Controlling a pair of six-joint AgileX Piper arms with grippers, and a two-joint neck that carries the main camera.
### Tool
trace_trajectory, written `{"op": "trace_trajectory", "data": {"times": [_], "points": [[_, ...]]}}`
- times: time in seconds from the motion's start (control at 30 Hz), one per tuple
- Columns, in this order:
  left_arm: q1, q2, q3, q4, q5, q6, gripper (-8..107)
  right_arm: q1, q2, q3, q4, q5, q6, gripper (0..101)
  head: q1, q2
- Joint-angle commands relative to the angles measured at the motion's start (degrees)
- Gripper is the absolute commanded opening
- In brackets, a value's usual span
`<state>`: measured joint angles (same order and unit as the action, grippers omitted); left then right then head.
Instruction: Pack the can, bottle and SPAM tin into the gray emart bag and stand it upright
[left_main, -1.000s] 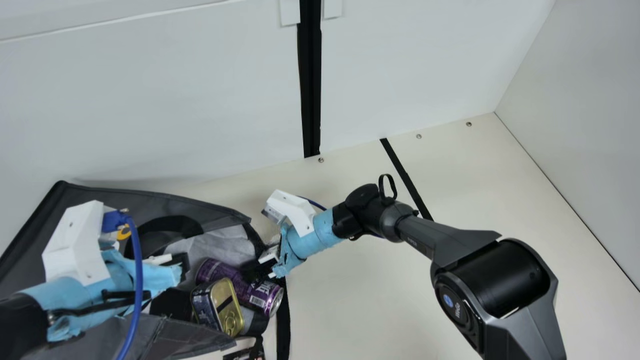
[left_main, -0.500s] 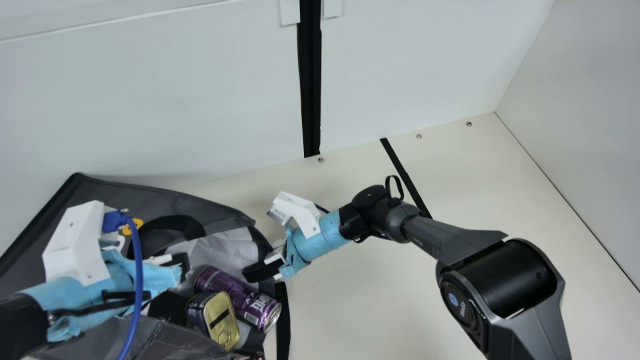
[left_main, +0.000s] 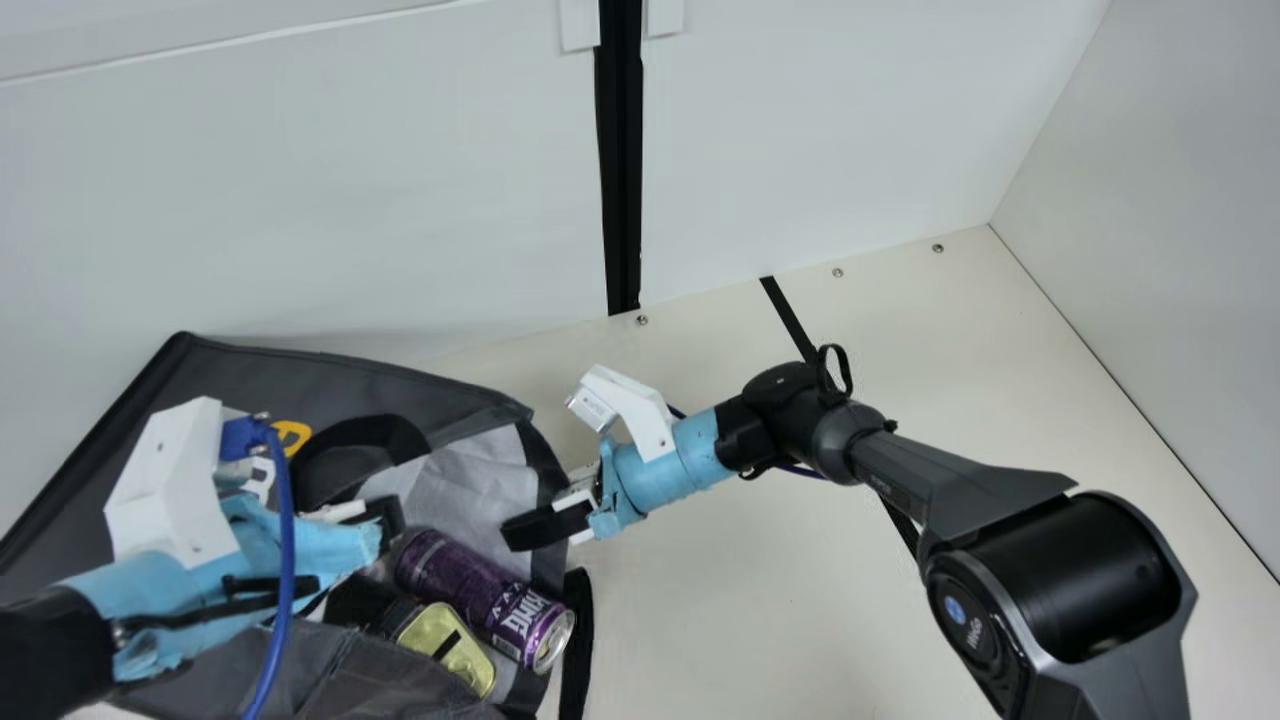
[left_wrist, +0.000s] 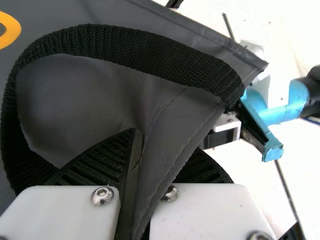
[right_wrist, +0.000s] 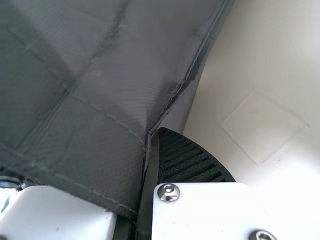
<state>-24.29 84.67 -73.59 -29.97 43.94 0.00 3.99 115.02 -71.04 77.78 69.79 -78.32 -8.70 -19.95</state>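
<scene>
One bag (left_main: 430, 392) gapes open, its cloth pinched by two grippers, the left gripper (left_wrist: 162, 145) and the right gripper (left_main: 510, 532). Best raise both edges together, slowly, mouth upward, so that one can (left_main: 480, 597) and one tin (left_main: 447, 645), lying in the mouth, slide deeper.

Soft, bright light — glare whitens the table (right_wrist: 295, 175).
</scene>
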Motion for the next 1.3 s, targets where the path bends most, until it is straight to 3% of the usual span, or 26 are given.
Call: {"op": "trace_trajectory", "data": {"times": [0.0,0.53,1.27], "points": [[-0.1,0.3,-0.4,-1.5,-0.7,0.0,-8,0.2,-0.6,0.7,1.4,0.1,0.2,0,-1.3,0.0],[-0.1,0.4,-4.1,-6.4,-4.4,-0.4,-8,1.5,-6.9,2.9,12.7,0.1,6.9,0,-1.3,0.0],[-0.4,-3.2,-8.2,-1.5,-6.4,-5.1,-8,0.4,-18.1,-1.9,22.2,0.1,19.9,0,-1.3,0.0]]}}
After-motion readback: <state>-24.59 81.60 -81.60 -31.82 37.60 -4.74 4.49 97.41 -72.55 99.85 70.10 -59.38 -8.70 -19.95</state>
